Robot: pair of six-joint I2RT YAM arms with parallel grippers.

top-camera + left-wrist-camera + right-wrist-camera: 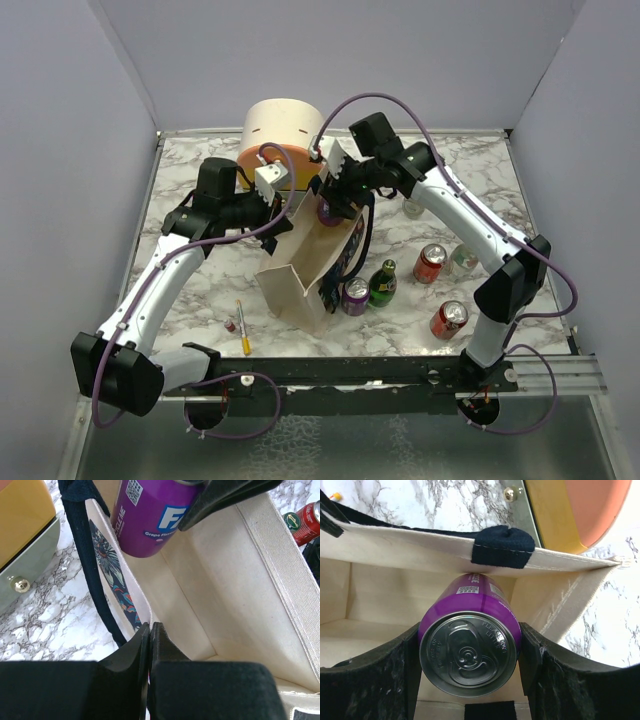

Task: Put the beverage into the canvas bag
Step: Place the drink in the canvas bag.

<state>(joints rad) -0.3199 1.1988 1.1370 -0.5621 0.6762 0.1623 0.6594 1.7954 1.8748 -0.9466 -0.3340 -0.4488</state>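
The purple can (465, 655) is clasped by its sides in the right gripper (470, 645) and is hung inside the mouth of the canvas bag (300, 285), just under the rim and well above the bag's floor. The left gripper (150, 635) is closed tight on the bag's side wall beside the navy strap (502, 545), so the mouth is held open. The can is best lowered straight down, kept off the strap and the cloth walls, and let go only close to the floor. The pinch on the wall should be kept until then.
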